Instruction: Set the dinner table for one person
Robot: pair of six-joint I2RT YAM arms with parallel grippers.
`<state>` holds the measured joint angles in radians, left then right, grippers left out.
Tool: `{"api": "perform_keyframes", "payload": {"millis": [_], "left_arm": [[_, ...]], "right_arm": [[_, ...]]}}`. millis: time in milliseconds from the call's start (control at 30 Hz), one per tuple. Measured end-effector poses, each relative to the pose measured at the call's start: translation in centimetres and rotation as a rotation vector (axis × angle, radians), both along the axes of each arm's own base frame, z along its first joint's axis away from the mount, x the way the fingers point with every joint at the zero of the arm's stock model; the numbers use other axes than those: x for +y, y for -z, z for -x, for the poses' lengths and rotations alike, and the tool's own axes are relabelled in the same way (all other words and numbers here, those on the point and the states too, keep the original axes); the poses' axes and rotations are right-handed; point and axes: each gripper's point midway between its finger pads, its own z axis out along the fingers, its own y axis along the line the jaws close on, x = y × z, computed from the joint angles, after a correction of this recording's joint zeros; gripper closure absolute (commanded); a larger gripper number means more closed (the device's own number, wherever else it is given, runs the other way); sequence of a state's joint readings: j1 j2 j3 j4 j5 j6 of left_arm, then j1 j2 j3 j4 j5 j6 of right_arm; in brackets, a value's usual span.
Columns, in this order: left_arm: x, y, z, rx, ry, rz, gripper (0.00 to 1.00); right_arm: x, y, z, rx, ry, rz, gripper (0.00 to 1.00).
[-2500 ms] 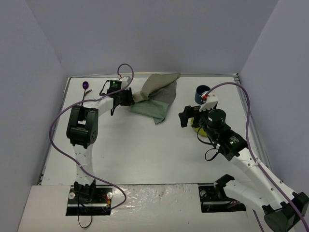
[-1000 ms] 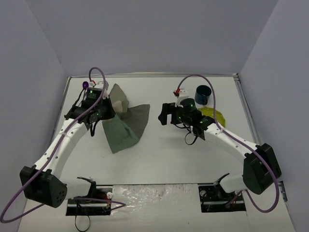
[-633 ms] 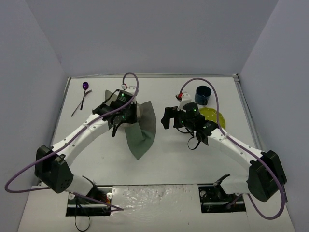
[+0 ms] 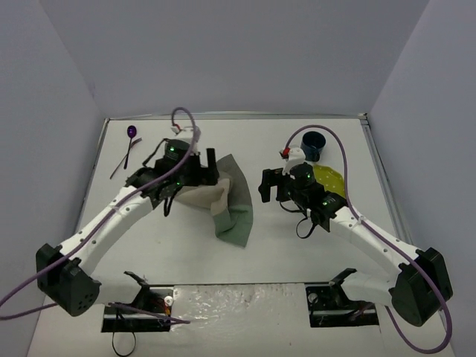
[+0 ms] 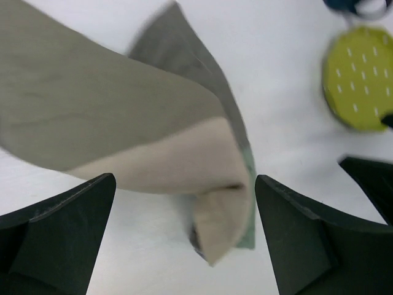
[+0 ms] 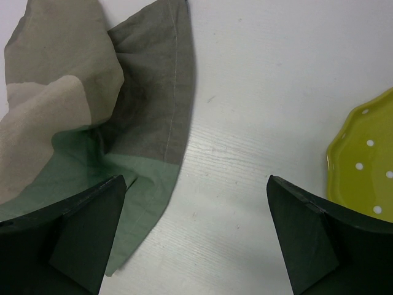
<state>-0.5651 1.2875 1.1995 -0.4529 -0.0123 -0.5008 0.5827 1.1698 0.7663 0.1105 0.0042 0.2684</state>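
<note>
A grey, green and beige patchwork cloth (image 4: pixel 229 202) lies crumpled on the white dinner table (image 4: pixel 297 253), left of centre. My left gripper (image 4: pixel 211 168) hovers over the cloth's upper left part. In the left wrist view the cloth (image 5: pixel 141 135) lies loose below the left gripper (image 5: pixel 184 246), open and touching nothing. My right gripper (image 4: pixel 265 186) stands open just right of the cloth (image 6: pixel 92 123), with bare table between its fingers (image 6: pixel 307 233). A yellow-green dotted plate (image 4: pixel 332 178) lies behind the right wrist.
A dark blue cup (image 4: pixel 313 143) stands at the back right, past the plate (image 6: pixel 368 166). A purple spoon (image 4: pixel 131 135) lies at the back left corner. The left arm stretches diagonally across the left half of the table. Grey walls close in three sides.
My left gripper opened and let go of the cloth, which dropped and now lies crumpled on the table. The right gripper shifted slightly left and nearer, still open.
</note>
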Motion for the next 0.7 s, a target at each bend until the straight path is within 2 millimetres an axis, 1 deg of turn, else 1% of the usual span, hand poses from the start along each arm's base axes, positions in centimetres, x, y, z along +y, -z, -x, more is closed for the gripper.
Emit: {"api": "perform_keyframes", "payload": {"millis": [33, 100, 167, 267, 333, 367, 433, 467, 533, 600, 667, 700], "left_arm": [[1.8, -0.7, -0.8, -0.018, -0.052, 0.01, 0.06], [5.5, -1.2, -2.4, -0.022, -0.151, 0.013, 0.05], [7.7, -1.0, -3.9, 0.002, -0.205, 0.011, 0.06], [10.5, 0.5, -7.8, 0.059, -0.279, 0.011, 0.06], [11.6, 2.2, -10.8, 0.102, -0.303, 0.017, 0.07], [12.1, 3.3, -12.0, 0.126, -0.311, 0.021, 0.08], [13.1, 5.8, -13.9, 0.181, -0.327, 0.031, 0.08], [13.8, 7.4, -14.6, 0.22, -0.337, 0.035, 0.08], [14.6, 10.1, -15.9, 0.277, -0.344, 0.051, 0.09], [15.3, 12.8, -16.4, 0.331, -0.352, 0.058, 0.09], [15.9, 14.8, -16.0, 0.379, -0.362, 0.057, 0.09], [16.0, 15.5, -15.7, 0.394, -0.364, 0.056, 0.09]], "right_arm": [[0.0, 0.1, 0.0, 0.002, 0.0, 0.001, 0.05], [0.0, 0.1, 0.0, 0.002, 0.0, 0.001, 0.05], [0.1, 0.1, 0.1, 0.004, -0.004, -0.001, 0.05], [0.3, 0.1, 0.2, 0.007, -0.017, -0.007, 0.05], [0.5, 0.1, 0.3, 0.011, -0.029, -0.012, 0.05], [0.6, 0.1, 0.4, 0.013, -0.036, -0.014, 0.05], [0.9, 0.1, 0.6, 0.017, -0.053, -0.02, 0.05], [1.0, 0.1, 0.7, 0.019, -0.064, -0.022, 0.05], [1.7, 0.1, 1.1, 0.019, -0.1, -0.025, 0.05], [2.7, 0.0, 1.9, 0.016, -0.153, -0.023, 0.05], [3.7, 0.0, 2.7, 0.014, -0.203, -0.023, 0.04], [4.4, -0.1, 3.2, 0.007, -0.233, -0.021, 0.03]]}}
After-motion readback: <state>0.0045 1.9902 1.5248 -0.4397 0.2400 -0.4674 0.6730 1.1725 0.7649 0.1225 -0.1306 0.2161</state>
